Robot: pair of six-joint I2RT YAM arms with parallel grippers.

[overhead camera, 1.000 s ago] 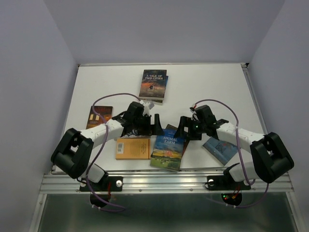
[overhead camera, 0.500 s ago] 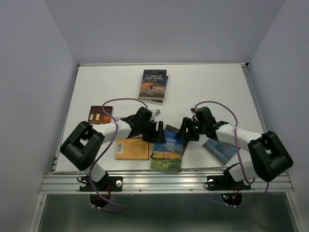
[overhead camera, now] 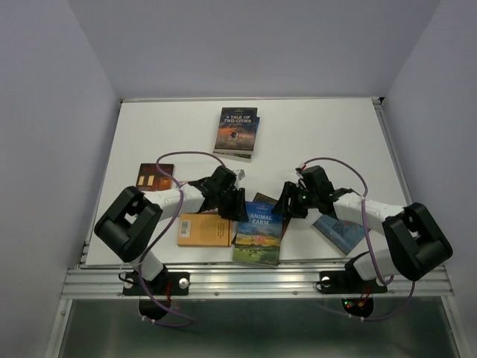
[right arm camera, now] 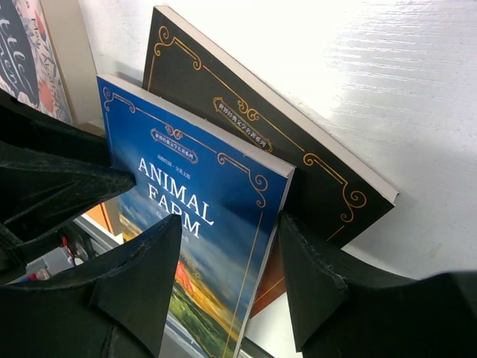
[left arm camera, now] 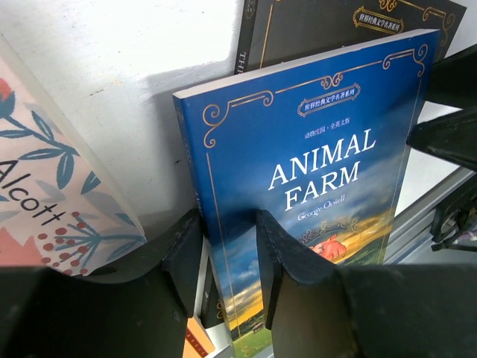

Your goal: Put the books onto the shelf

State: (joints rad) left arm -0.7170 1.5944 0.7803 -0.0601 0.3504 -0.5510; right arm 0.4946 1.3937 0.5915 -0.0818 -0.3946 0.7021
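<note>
left gripper: jaws part-closed, straddling the spine edge of the blue glossy Animal Farm paperback, one finger over the cover and the other outside the spine. Can't tell if they actually bite

right gripper: wider gap, straddling the opposite long edge of the same book near its top corner. One finger over the cover, the other over the black gold-trimmed paperback underneath. Contact: can't tell either

Animal Farm paperback sits centre, near the front edge of the white table, between the two arms. It lies partly on the black gold-trimmed paperback, which pokes out at its far end

other books on the table:
- plain orange paperback just beside it on the left-arm side, near the front edge
- brown paperback with gold blocks further out and back on that side, beside the left arm
- pale blue paperback partly under the right forearm
- dark "A Tale of Two Cities" paperback well apart at back centre, looks stacked on another book
- floral pink-and-teal paperback just beside the left gripper, seen only in the wrist views
</note>
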